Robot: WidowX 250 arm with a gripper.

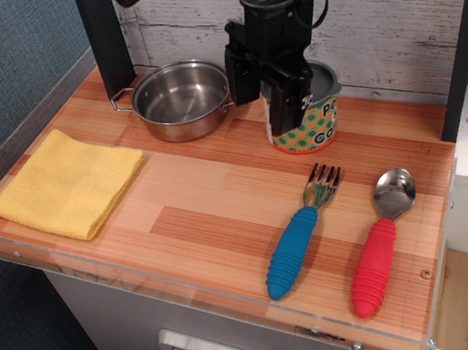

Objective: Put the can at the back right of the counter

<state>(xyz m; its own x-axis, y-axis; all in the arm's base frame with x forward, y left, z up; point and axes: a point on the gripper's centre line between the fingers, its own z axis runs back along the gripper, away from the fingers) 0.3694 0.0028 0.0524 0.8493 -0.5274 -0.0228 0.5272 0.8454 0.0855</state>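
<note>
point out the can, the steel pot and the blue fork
can (315, 129), camera view, green dotted label
steel pot (181, 98), camera view, inside bottom
blue fork (294, 245), camera view, ribbed handle
</note>
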